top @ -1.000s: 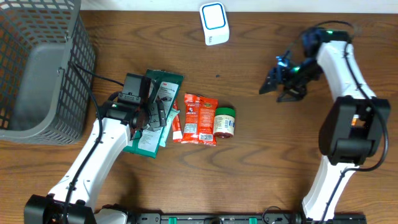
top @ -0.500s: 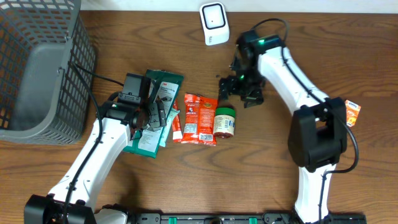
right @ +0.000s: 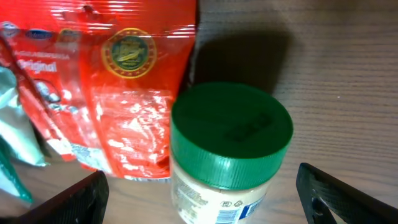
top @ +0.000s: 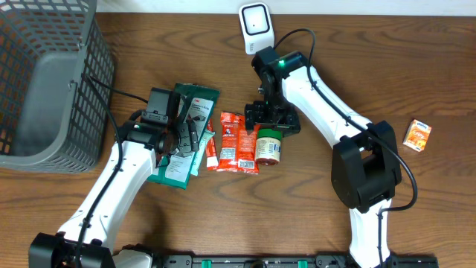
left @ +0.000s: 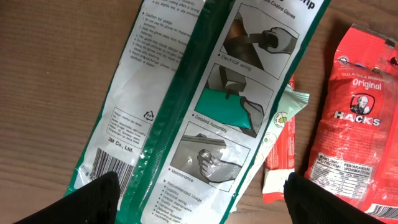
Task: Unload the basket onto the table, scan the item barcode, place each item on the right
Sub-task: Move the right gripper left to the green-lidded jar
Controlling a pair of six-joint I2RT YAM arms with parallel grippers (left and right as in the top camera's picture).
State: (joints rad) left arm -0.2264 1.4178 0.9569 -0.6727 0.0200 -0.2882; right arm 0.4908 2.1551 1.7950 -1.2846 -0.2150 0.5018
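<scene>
Overhead: the right gripper (top: 274, 123) hangs directly over the lid end of the jar (top: 268, 147) (green cap, pale body, apparently lying on its side). From this height I cannot tell how its jaws stand. The white scanner (top: 256, 27) stands well apart beyond it, near the far edge of the table (top: 335, 45). A red sweet bag (top: 238, 141) lies just beside the jar, on the gripper's left. A small orange box (top: 417, 135) lies well apart on its right. The left gripper (top: 187, 135) sits over the green glove packs (top: 195, 100), and the grey basket (top: 44, 82) is well off on its outer side.

Left wrist: the two fingers (left: 93, 199) show only in the lower corners, spread wide, with nothing gripped. A glove pack (printed with small instruction drawings) lies flat beneath the gap between them. The red bag lies off towards the right-hand finger.

Right wrist: the fingers (right: 74, 202) stand wide apart in the lower corners. The jar's green lid sits between them and a little ahead, clear of both tips. The red bag lies beside the jar, ahead of the left-hand finger.
</scene>
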